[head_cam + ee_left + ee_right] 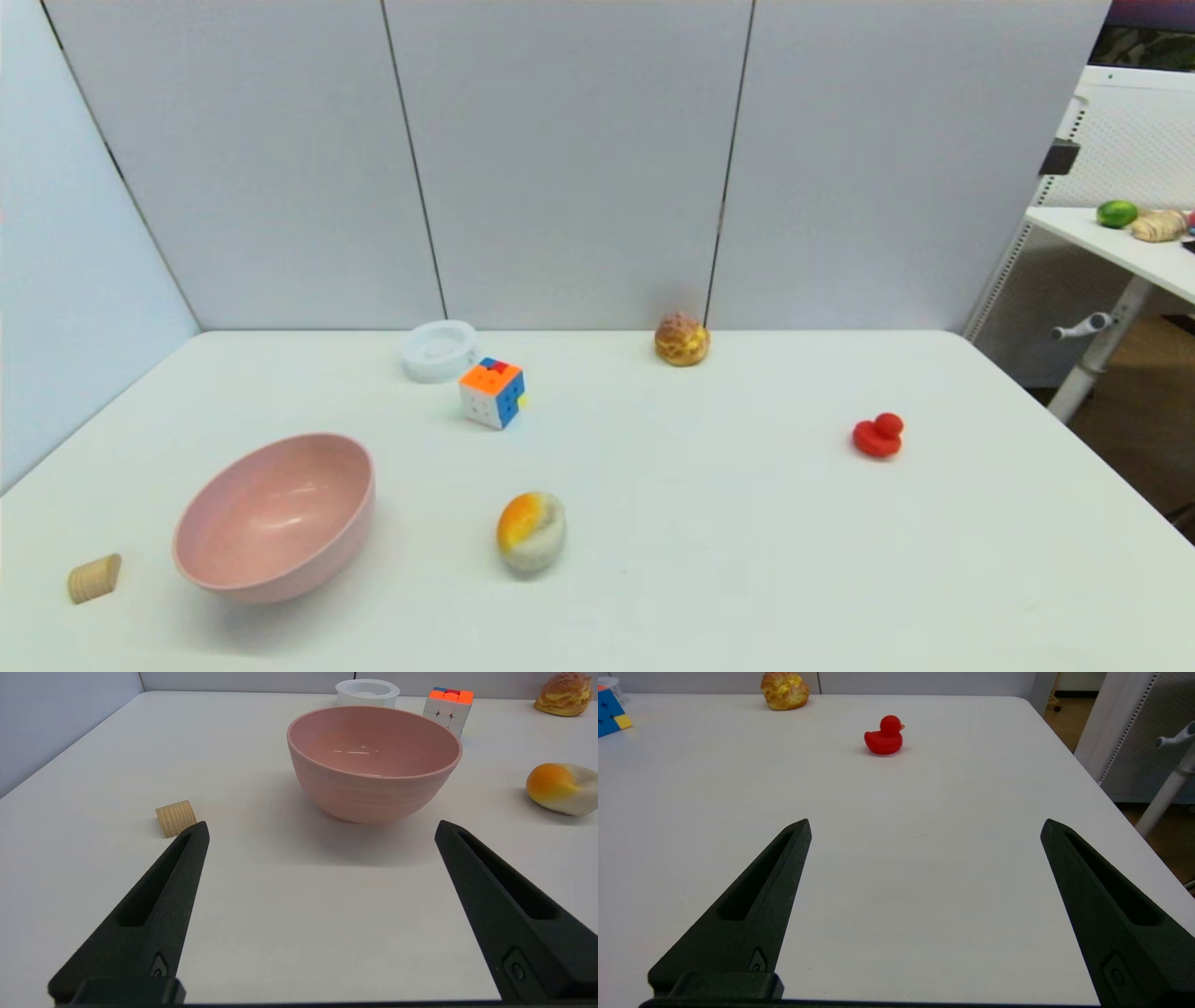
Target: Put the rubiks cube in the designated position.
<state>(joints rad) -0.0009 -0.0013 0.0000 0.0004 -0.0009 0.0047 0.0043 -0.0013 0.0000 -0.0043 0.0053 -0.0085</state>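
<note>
Starting at the left of the bench [747, 560]: a small wooden cylinder [94, 578] lies on its side near the front edge, and just beside it sits the pink bowl [275, 515], mouth up and with nothing in it, the likeliest drop spot if you ask me, though nothing marks it as such. The left gripper [322, 830] hovers low in front of that bowl, fingers spread wide, holding nothing; it looks parked rather than reaching.

Further back, a white ring-shaped dish [440, 350] rests near the rear wall, and just in front of it, close but apart, stands the rubiks cube [492, 392]. It sits flat on one face, orange side up, turned so a vertical edge faces the robot, white face to the left, blue to the right. A cube has no long axis, so any pair of opposite faces would serve for a grasp.

Centre front, the orange-and-grey egg-shaped lump [531, 531]. At the back, a bread bun [681, 339]. Right, a red duck [878, 436].

The right gripper [924, 828] is also wide apart, holding nothing, over bare bench, well away from the cube.
</note>
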